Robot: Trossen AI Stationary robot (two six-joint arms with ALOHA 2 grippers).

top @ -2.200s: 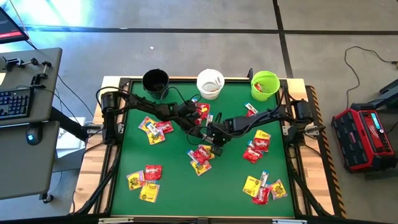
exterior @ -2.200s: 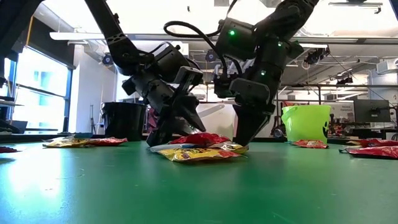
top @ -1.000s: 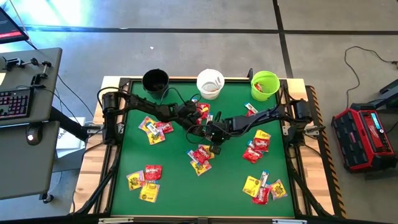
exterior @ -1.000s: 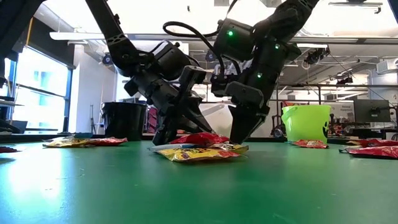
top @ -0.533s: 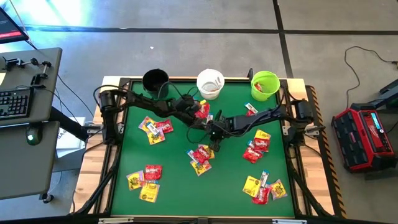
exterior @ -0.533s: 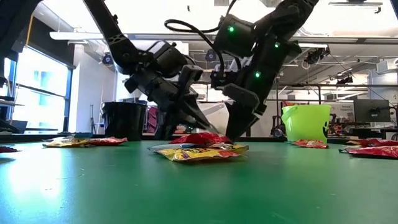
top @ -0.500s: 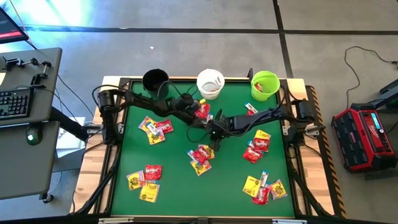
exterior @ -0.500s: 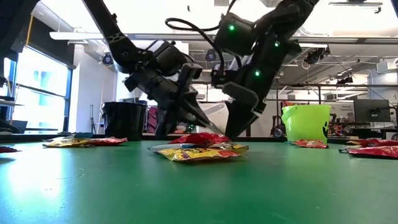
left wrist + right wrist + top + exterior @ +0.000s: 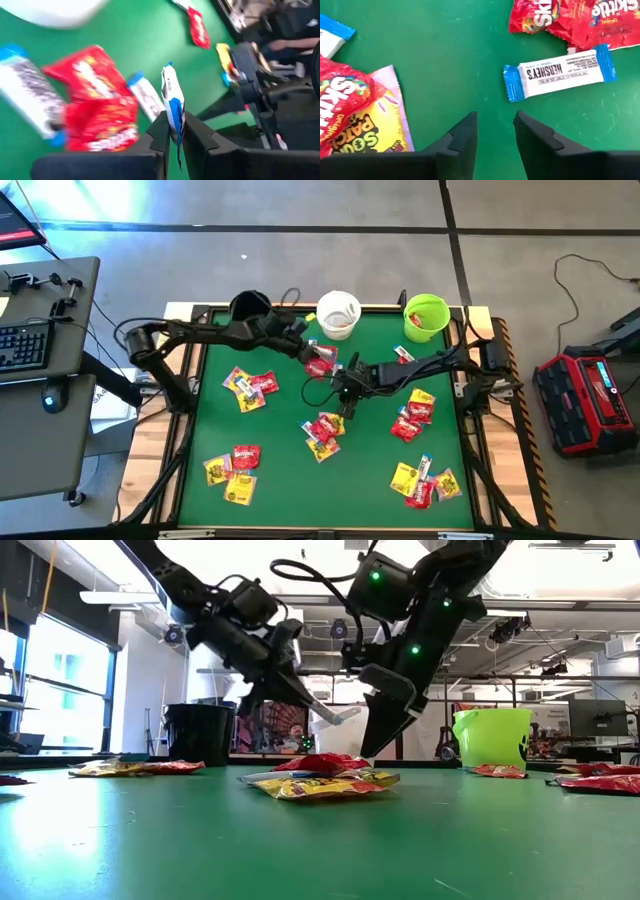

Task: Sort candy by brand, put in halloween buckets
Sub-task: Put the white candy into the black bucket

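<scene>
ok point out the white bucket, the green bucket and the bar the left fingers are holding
white bucket [image 9: 354, 313]: high view, right rim
green bucket [image 9: 492, 740]: low view, front wall
bar [image 9: 172, 94]: left wrist view, white wrapper above the fingers

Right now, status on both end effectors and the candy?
Left end effector shut on white-and-blue bar, lifted. Right end effector open, empty, over green table. Nothing blocking.

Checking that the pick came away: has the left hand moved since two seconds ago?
Yes. The left hand, shut on a white-and-blue packet, has risen off the pile and gone toward the white bucket.
</scene>
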